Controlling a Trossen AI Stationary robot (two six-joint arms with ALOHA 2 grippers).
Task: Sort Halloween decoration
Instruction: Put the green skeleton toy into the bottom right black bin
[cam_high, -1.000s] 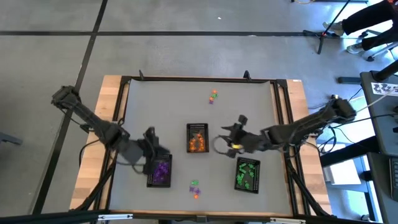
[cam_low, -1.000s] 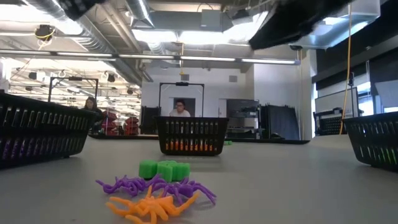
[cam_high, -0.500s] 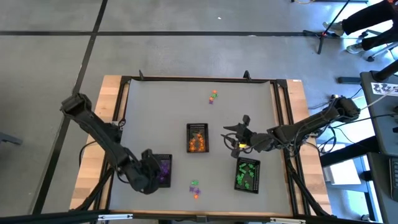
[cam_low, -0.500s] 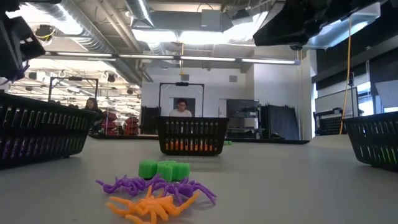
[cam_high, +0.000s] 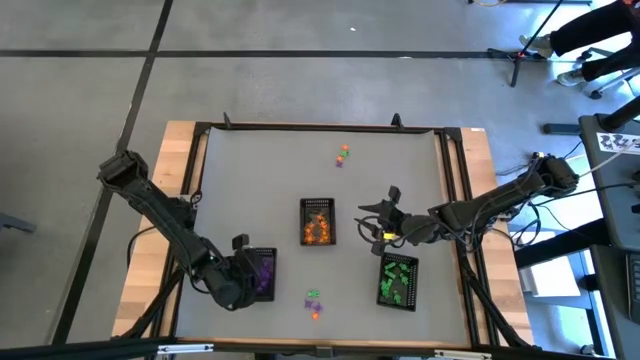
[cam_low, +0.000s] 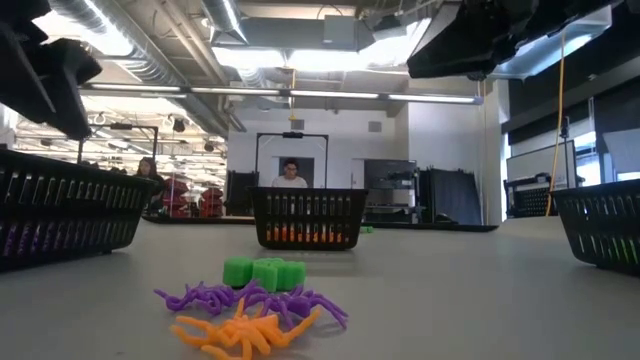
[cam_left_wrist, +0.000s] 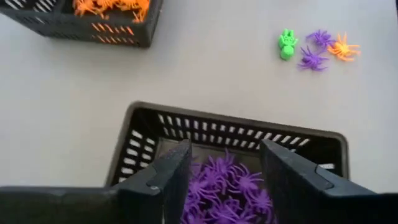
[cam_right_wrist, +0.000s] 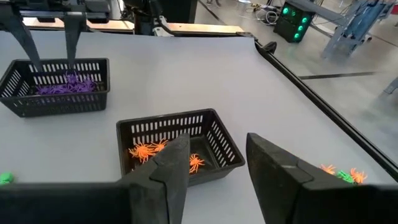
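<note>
Left gripper (cam_left_wrist: 221, 180) hovers over the left tray (cam_left_wrist: 143, 121) of purple spiders (cam_left_wrist: 227, 190), fingers apart and empty; right gripper (cam_right_wrist: 214, 165) likewise apart near the middle tray (cam_right_wrist: 224, 140).

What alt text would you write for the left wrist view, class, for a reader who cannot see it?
The left pincer, open and empty, hangs over a black rectangular mesh tray full of tiny purple plastic spiders. Beyond it on the grey table lie a green trinket, two purple spiders and an orange spider, and another black tray of orange spiders.
</note>
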